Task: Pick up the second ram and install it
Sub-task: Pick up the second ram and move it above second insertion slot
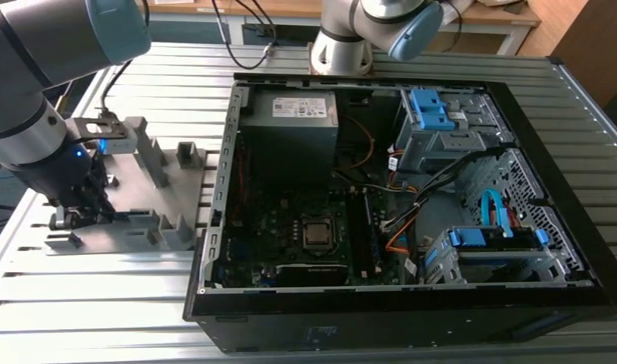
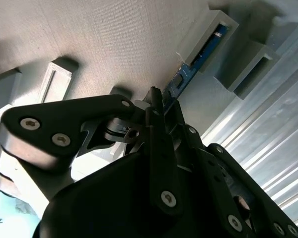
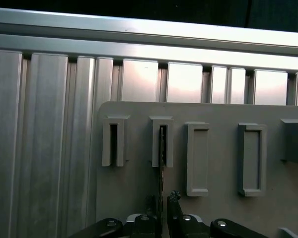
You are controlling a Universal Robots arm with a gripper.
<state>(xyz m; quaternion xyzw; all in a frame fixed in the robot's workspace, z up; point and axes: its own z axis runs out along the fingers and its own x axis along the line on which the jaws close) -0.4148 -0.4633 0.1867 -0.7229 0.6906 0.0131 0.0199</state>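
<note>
- Two fingers [image 3: 175, 203] of the gripper [image 3: 162, 199] are open around the second ram [image 3: 162, 148], one on each side.
- We are seeing the strip standing on edge, its far end sitting in a slot of the grey holder plate [image 3: 129, 188].
- The plate is lying near the worktop's [image 1: 106, 303] edge at the exterior view's left.
</note>
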